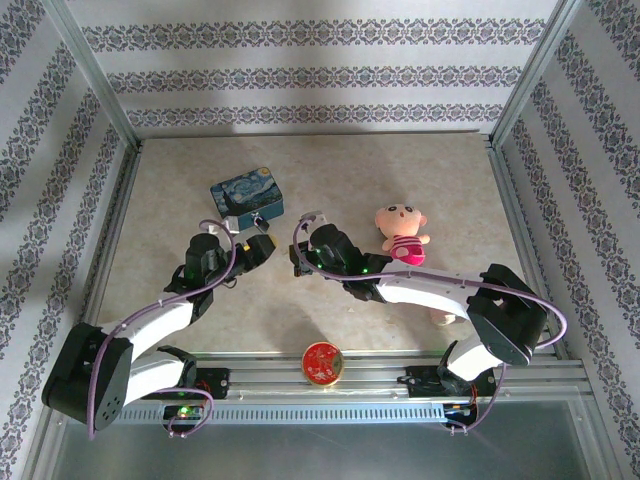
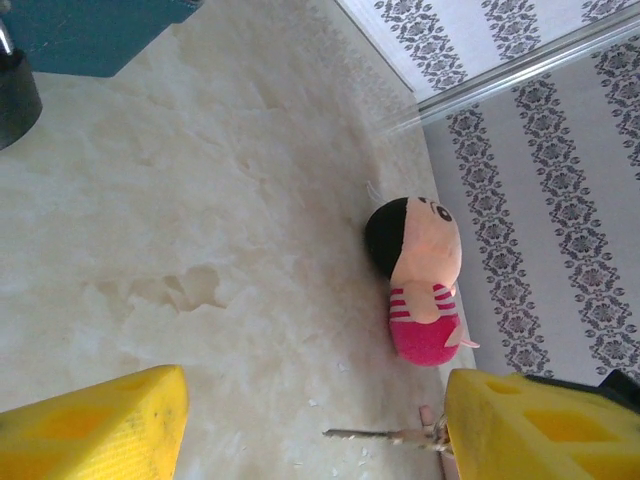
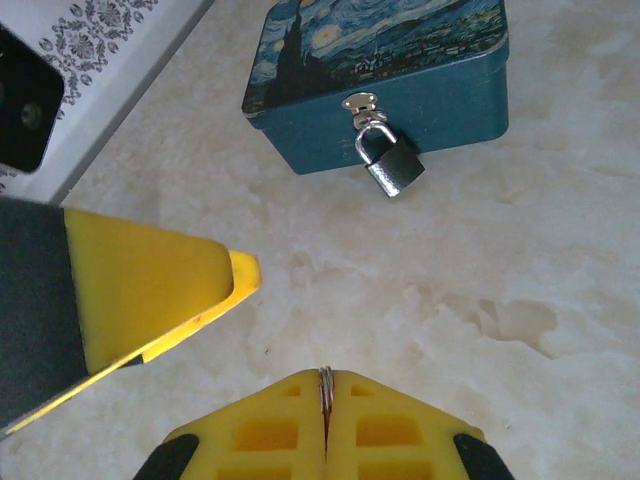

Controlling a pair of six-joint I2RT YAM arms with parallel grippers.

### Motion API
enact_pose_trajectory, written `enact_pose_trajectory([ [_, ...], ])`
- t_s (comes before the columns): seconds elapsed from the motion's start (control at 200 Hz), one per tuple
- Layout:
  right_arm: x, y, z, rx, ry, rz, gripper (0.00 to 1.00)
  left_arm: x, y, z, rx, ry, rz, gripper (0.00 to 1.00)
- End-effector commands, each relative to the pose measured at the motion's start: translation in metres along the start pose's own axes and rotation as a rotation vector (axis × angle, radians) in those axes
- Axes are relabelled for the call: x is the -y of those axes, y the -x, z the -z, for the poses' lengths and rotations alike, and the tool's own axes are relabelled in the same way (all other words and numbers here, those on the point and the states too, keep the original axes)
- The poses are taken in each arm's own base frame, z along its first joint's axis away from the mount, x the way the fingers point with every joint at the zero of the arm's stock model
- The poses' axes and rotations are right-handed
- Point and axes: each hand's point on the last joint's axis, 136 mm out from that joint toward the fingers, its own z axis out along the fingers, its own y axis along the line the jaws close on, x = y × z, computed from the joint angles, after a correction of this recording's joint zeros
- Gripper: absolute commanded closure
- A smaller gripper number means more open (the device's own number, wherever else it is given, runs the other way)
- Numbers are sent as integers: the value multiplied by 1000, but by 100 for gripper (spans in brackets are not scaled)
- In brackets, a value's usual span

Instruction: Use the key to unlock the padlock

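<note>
The padlock point(image 3: 390, 165), small and dark with a silvery shackle, hangs shut from the hasp on the front of the blue painted tin point(image 3: 390, 60). My right gripper point(image 3: 325, 378) is shut, with the key's ring pinched edge-on between its tips, a short way in front of the padlock. The key point(image 2: 380, 435) shows as a thin blade pointing left between the fingers of my left gripper point(image 2: 315, 430), near the right-hand one and not clamped. That left gripper is open. From above, the left gripper point(image 1: 260, 245) and right gripper point(image 1: 299, 258) face each other in front of the tin point(image 1: 246, 195).
A small doll point(image 1: 400, 232) in a pink striped top lies to the right of the grippers. A round red-and-gold disc point(image 1: 322, 362) rests on the near rail. Patterned walls and metal frame posts enclose the table on three sides.
</note>
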Motion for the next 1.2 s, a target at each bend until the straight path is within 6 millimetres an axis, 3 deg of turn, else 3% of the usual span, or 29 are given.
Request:
enact_pose_trajectory([
  [0.0, -1, 19, 10, 49, -7, -38, 100, 26, 11, 6, 68, -105, -134, 33],
  [0.175, -2, 32, 19, 56, 16, -120, 100, 45, 12, 18, 138, -212, -341, 36],
  [0.325, -4, 43, 25, 44, 70, -218, 100, 53, 4, 21, 145, -252, -519, 46],
  [0.595, -9, 56, 41, 32, 159, -307, 100, 74, -12, 23, 137, -372, -824, 45],
  [0.84, -13, 61, 58, 42, 199, -319, 100, 88, -29, 13, 51, -515, -937, 44],
  [1.194, -16, 58, 64, 35, 223, -314, 100, 107, -26, -5, 104, -580, -1035, 48],
])
